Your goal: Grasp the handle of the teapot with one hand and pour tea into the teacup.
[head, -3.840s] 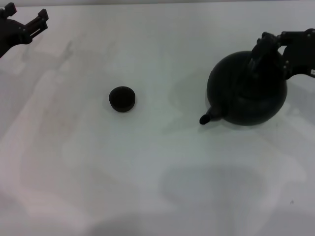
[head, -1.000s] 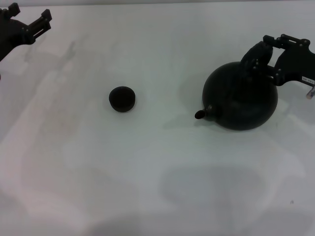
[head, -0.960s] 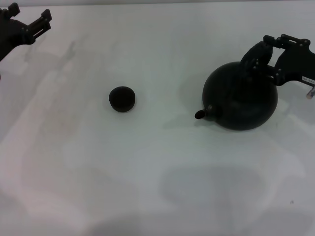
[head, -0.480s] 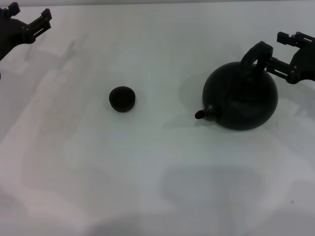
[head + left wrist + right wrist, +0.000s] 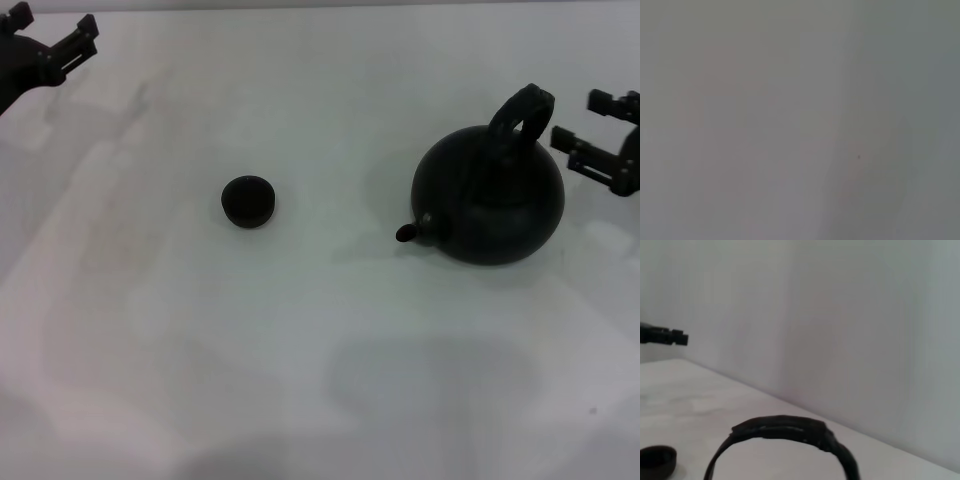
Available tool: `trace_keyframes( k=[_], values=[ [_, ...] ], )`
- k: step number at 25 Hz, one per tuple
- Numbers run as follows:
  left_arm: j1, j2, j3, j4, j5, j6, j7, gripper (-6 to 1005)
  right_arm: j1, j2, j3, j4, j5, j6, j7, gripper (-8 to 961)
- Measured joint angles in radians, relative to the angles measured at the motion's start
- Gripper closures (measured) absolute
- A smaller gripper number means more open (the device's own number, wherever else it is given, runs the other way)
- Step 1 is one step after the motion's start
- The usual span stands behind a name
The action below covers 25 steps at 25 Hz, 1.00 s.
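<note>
**Teapot sits alone, both grippers off to the sides**

The teapot [image 5: 488, 205] is big, round & black. It sits on the white surface [image 5: 320, 350], on the robot's right side. Its little spout [image 5: 410, 231] points toward the middle, twd the teacup. The handle [image 5: 520, 112] is a black loop that stands up over the top of the pot. Nothing is holding it. In the right wrist view the handle [image 5: 790, 437] shows as a dark arch low in the pic, w/ the white surface behind it.

The teacup [image 5: 248, 201] is small, low & dark. It sits on the surface well apart from the teapot, to the left of the spout. A bit of the teacup [image 5: 657, 461] also shows at the corner of the right wrist view. No tea can be seen.

The right gripper [image 5: 580, 133] is just beside the handle, at the right edge of the head view. It is not touching the pot. Its jaws are apart, w/ 2 black fingers [image 5: 575, 165] pointing at the handle.

The left gripper [image 5: 50, 40] is far away in the top left corner, well apart from the cup. Its jaws are apart too & hold nothing. It shows far off in the right wrist view as a small dark bar. The left wrist view shows only plain grey.
</note>
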Motion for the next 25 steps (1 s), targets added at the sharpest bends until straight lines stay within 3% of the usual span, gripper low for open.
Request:
trace_keyframes(
  k=[5,8,11,12,18,25],
  values=[
    [0.003,0.001,-0.001,0.003,-0.007,0.0,0.01,107,-0.022,-0.005,0.074,0.021,-0.002,0.019,-0.005,283],
    [0.004,-0.001,-0.003,-0.001,-0.042,0.0,0.048,107,-0.021,0.004,0.17,0.055,-0.001,0.013,-0.04,284],
    [0.005,-0.005,-0.002,-0.013,-0.117,-0.005,0.113,106,0.007,0.015,0.306,0.134,0.024,0.011,-0.107,285],
    [0.005,-0.006,-0.001,-0.018,-0.132,-0.007,0.122,106,0.032,0.017,0.393,0.202,0.052,0.01,-0.159,285],
    [0.0,-0.007,0.001,-0.063,-0.257,-0.014,0.205,106,0.103,0.017,0.559,0.347,0.104,0.006,-0.333,285],
    [-0.002,-0.008,-0.003,-0.126,-0.405,-0.077,0.335,106,0.156,0.018,0.597,0.455,0.261,-0.018,-0.504,285]
  ],
)
